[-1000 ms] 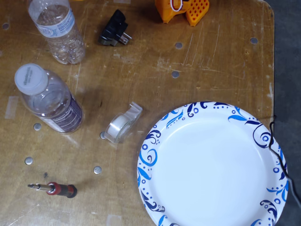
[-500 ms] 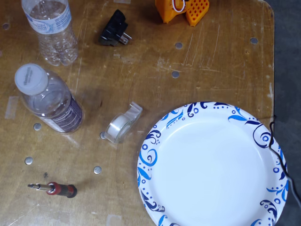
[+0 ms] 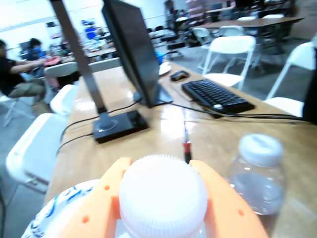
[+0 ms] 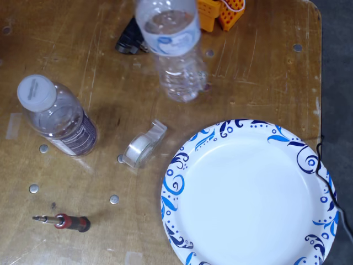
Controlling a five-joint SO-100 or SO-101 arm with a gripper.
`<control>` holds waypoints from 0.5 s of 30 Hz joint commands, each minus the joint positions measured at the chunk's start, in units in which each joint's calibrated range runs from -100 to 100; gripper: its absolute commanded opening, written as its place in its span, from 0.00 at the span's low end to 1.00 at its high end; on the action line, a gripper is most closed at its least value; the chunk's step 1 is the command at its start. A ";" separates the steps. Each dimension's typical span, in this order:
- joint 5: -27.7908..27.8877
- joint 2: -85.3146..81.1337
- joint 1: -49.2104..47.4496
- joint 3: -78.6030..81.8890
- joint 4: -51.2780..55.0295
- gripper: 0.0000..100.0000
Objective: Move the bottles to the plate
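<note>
My gripper (image 3: 163, 203) is shut on the light-blue-labelled bottle, whose white cap (image 3: 162, 196) sits between the orange fingers (image 3: 104, 198) in the wrist view. In the fixed view this bottle (image 4: 174, 55) hangs over the table's top middle, up and left of the plate (image 4: 177, 182); its top runs off the upper edge and the gripper is out of frame. The dark-labelled bottle (image 4: 60, 118) stands at the left, and the wrist view shows it (image 3: 257, 178) at the right. A bit of the plate's rim (image 3: 49, 210) shows at lower left in the wrist view.
A clear tape dispenser (image 4: 143, 144) lies between the standing bottle and the plate. A red-handled screwdriver (image 4: 63, 221) lies at lower left. A black plug (image 4: 128, 40) and the arm's orange base (image 4: 220, 12) sit at the top. The table's right edge runs past the plate.
The light-blue-labelled bottle has travelled right from the far top left to the top middle, now looking larger. The other bottle, tape and plate have stayed put.
</note>
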 commanded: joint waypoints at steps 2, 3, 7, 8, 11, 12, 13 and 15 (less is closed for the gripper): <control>0.94 7.48 -7.82 -1.92 -9.82 0.01; 1.62 9.59 -9.12 -2.01 -12.44 0.01; 2.24 18.78 -14.94 -1.92 -21.92 0.01; 2.24 21.14 -16.23 -2.01 -24.27 0.01; 2.35 27.71 -19.68 -2.55 -30.89 0.01; 2.40 29.65 -20.98 -2.55 -33.06 0.01; 2.45 31.51 -22.38 -2.55 -34.98 0.01; 2.56 34.80 -24.75 -2.55 -37.68 0.01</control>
